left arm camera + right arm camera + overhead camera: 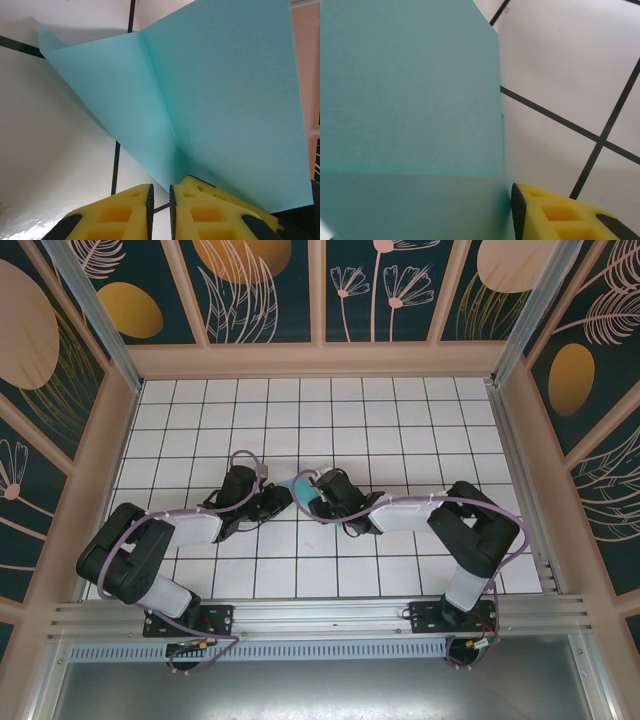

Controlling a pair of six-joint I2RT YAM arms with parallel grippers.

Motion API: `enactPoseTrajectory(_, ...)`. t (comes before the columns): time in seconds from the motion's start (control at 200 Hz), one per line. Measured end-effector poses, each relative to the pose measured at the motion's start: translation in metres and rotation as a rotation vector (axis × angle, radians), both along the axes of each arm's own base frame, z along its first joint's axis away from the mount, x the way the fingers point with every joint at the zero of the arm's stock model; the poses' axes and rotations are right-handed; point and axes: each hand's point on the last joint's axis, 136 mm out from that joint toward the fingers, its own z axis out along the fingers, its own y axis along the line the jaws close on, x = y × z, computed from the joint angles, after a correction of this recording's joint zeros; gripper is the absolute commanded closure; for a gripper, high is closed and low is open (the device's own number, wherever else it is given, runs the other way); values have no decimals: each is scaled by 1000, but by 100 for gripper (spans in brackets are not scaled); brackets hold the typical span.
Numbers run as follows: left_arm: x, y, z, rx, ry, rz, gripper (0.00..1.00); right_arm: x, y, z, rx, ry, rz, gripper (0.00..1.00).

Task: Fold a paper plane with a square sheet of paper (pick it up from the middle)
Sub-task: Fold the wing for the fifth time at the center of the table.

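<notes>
The paper (pixel 303 490), creased and propped up, sits mid-bench (pixel 400 420) between the two arms. The left jaws stand a slit apart, pinching nothing I can see. For the right jaws I cannot tell, as the sheet hides all but one finger (pixel 560 215). With no firm pinch, the fold may spring open or slide. The left wrist view shows the crease (pixel 160 100); the top view shows only placement.

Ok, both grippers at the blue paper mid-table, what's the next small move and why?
Probably ease the right gripper slightly back from the creased light-blue paper sheet. Its visible yellow finger sits just beside the sheet's edge, while the crease runs down to the nearly closed left gripper, which seems to support the raised sheet.
</notes>
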Motion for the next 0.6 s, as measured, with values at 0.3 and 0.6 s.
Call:
enactPoseTrajectory(0.3, 0, 0, -5, 7, 14, 0, 80, -11, 17, 16, 34, -72, 86, 72)
enactPoseTrajectory(0.6, 2, 1, -5, 11, 10, 6, 81, -15, 27, 16, 53, -86, 152, 85)
